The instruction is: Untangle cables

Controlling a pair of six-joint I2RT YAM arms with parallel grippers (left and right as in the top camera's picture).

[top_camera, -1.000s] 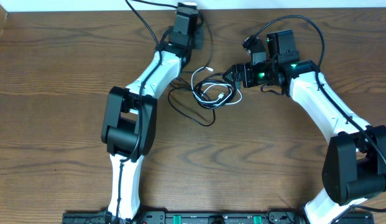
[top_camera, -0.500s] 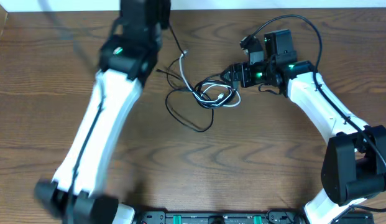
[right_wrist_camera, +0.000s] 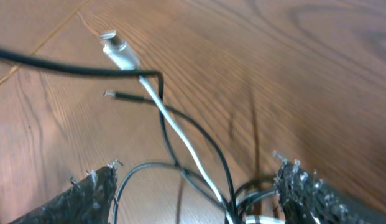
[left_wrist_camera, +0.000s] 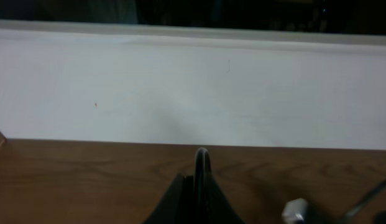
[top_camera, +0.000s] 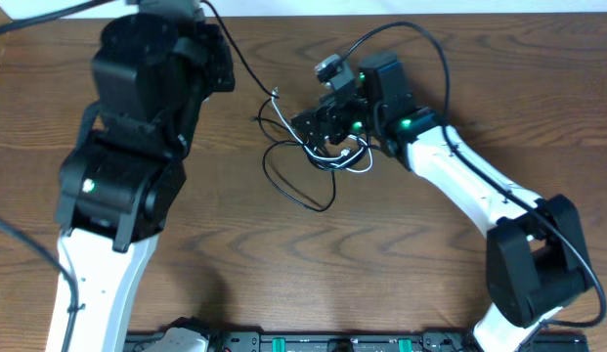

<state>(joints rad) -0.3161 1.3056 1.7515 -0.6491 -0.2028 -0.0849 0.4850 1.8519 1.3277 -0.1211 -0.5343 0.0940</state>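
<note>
The left gripper, high above the bench's far edge left of centre, is pinching its fingers together on a black cable that is stretching taut down to the tangle. That tangle, with a white cable running through it, is lying midway along the bench toward the far edge. The right gripper is hovering over it with jaws spread wide on either side of the strands.

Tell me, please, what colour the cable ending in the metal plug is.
The cable is white, crossing a black cable; the right wrist view shows it best.
</note>
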